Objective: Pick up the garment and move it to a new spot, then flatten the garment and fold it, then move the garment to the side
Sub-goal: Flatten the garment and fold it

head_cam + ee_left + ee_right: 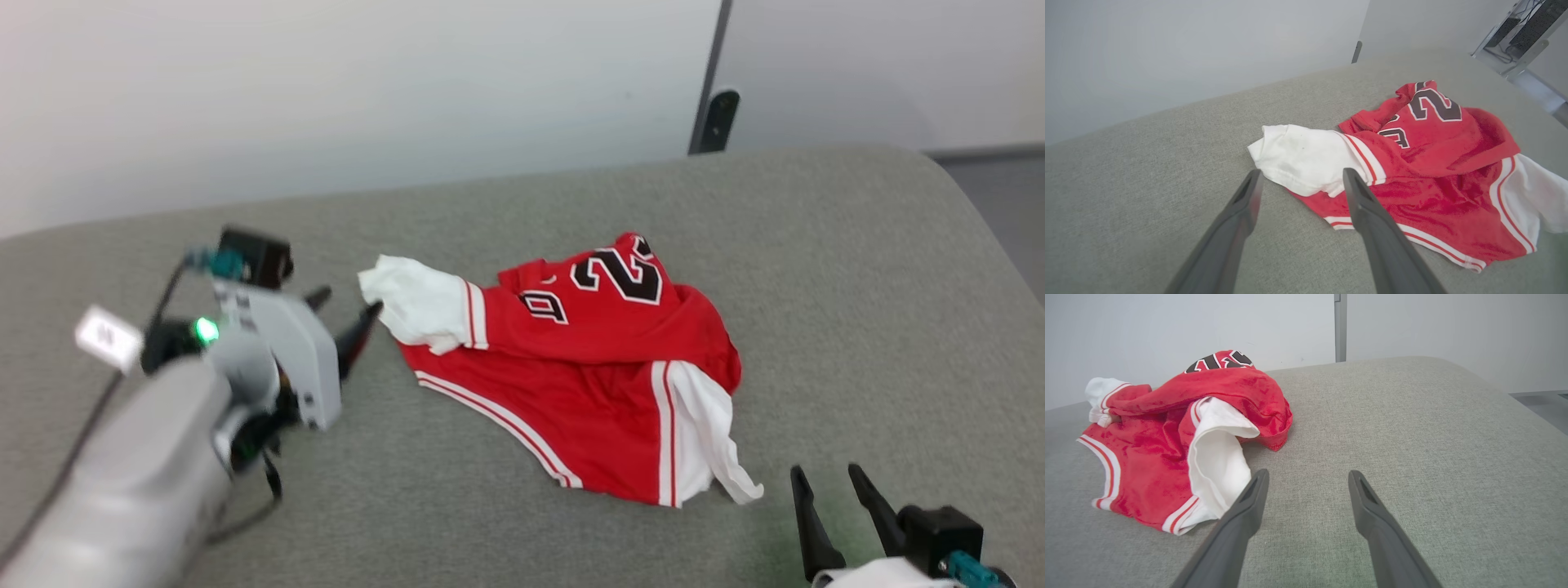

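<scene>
**Jersey bunched mid-surface, both grippers empty**

Head view: the garment [588, 384] lies crumpled on the grey surface [816, 245]. The left gripper [347, 304] is spread wide just beside its white sleeve [416, 306], and the right gripper [826, 474] is spread near the opposite end.
Left wrist view: fingers apart, sleeve at their tips.
Right wrist view: fingers apart, holding nothing.
</scene>
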Controlling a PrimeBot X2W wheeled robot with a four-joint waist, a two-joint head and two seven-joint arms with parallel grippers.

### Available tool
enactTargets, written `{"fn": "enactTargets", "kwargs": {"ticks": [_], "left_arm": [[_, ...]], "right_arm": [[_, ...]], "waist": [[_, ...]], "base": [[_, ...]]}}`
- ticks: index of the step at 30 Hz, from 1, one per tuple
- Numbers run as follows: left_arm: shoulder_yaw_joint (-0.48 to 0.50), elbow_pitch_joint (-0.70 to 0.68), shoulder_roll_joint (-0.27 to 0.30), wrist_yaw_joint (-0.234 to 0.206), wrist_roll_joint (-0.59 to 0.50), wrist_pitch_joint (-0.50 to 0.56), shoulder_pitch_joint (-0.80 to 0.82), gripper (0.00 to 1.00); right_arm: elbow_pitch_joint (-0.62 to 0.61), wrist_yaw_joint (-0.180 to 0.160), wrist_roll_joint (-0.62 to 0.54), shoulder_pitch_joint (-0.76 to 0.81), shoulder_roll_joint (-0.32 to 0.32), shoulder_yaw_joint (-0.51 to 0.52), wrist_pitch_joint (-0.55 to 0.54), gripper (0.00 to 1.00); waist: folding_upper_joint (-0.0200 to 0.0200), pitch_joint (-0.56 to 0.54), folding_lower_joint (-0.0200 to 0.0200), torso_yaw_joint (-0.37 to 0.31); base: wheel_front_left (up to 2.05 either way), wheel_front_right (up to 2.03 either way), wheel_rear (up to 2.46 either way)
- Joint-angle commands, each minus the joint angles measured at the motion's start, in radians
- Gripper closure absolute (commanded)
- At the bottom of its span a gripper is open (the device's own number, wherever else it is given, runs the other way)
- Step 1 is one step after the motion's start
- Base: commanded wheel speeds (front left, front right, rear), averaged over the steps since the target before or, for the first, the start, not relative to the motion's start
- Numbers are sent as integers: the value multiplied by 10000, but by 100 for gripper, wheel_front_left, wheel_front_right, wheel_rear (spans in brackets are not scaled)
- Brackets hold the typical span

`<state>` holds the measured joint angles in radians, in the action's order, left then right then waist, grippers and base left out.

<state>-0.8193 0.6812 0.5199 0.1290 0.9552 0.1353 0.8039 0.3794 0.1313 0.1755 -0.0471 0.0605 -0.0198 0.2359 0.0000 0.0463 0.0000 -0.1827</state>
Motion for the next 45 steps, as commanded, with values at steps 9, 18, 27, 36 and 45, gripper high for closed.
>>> {"fn": "enactTargets", "kwargs": {"ticks": [9, 18, 27, 36, 45], "left_arm": [[541, -874, -157, -369, 263, -2456, -1961, 0], [1021, -1558, -474, -548, -267, -3978, -3570, 0], [3231, -2822, -1251, -547, -1926, -3995, -5479, 0], [5726, -4038, -2177, -379, -4216, -3997, -6950, 0], [7457, -4592, -3037, -59, -5276, -3996, -7766, 0]], "right_arm": [[-301, -11, 1, 657, 113, -66, -96, 0], [-492, -11, 58, 1080, 184, -149, -112, 0], [-805, -11, 148, 1435, 269, -391, 105, 0], [-1313, -11, 145, 1421, 360, -742, 263, 0], [-1351, -11, 135, 1470, 437, -787, 288, 0]], "waist": [[0, -871, 0, 777], [0, -1334, 0, 1168], [0, -1613, 0, 1882], [0, -1689, 0, 2677], [0, -1545, 0, 2758]], "base": [[0, 0, 0], [0, 0, 0], [0, 0, 0], [0, 0, 0], [0, 0, 0]]}}
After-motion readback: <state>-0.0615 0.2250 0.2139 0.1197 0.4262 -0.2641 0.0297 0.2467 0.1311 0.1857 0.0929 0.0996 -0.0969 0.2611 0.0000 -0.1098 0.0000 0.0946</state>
